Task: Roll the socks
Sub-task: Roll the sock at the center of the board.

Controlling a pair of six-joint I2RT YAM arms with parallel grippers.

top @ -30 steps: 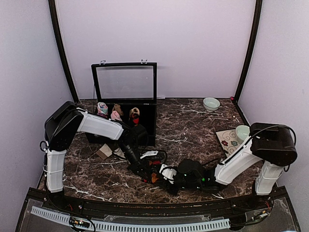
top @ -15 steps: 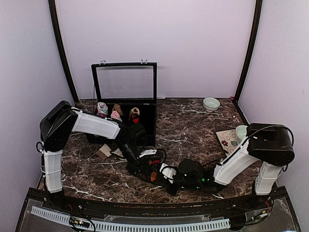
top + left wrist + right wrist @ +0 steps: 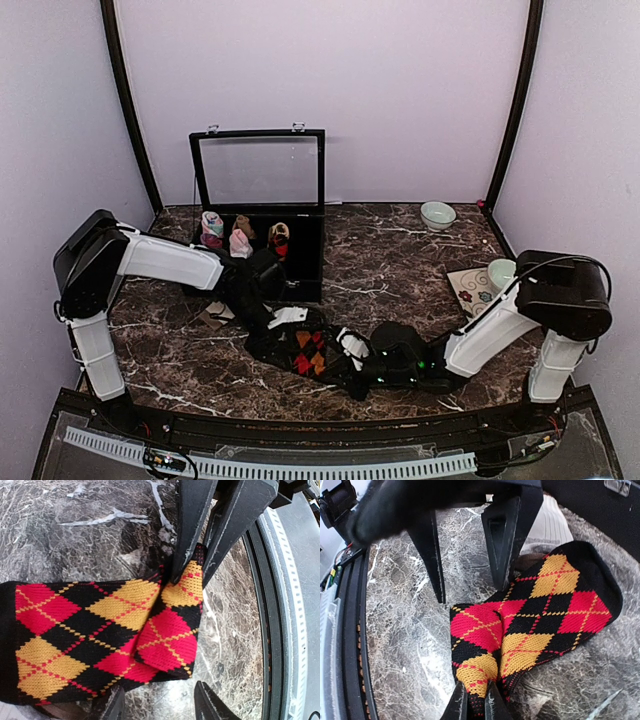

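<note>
We judge the black fabric sock with red and yellow argyle diamonds soft, light and floppy, best pinched at a doubled edge so both layers come along. Our right pincer is clamped on its folded corner, and the rest trails away from the tips across the dark marble tabletop. Our left pincer hangs parted and empty, the fold just ahead.

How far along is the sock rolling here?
Done: several socks rolled and in the black box. In hand: right gripper pinches the end of the black argyle sock, which lies flat; left gripper hangs open over it. Left: roll it, then the cream sock lying beside it.
</note>
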